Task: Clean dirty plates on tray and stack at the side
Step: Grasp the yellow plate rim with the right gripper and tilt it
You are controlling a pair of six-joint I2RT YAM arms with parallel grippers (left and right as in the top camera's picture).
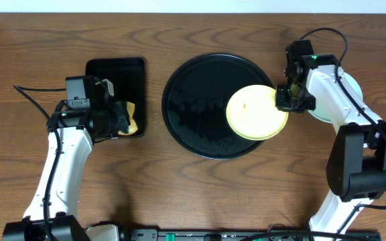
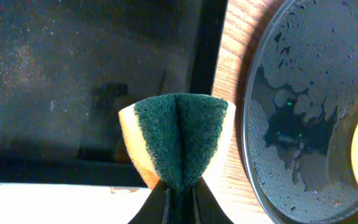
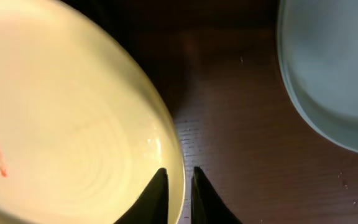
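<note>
The round black tray lies on the table. The yellow plate, smeared with orange, sits at the tray's 3 o'clock edge, its rim between the right gripper's open fingers. A mint plate lies near, off the tray. The left gripper clamps a folded sponge.

Wooden table, small rectangular black tray, folded yellow-green sponge

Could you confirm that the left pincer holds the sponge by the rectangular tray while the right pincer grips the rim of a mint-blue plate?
Not quite: the right pincer is open at the rim of a pale yellow plate, as the right wrist view shows. A mint-blue plate lies apart from it on the table. The left pincer does hold the sponge.
</note>
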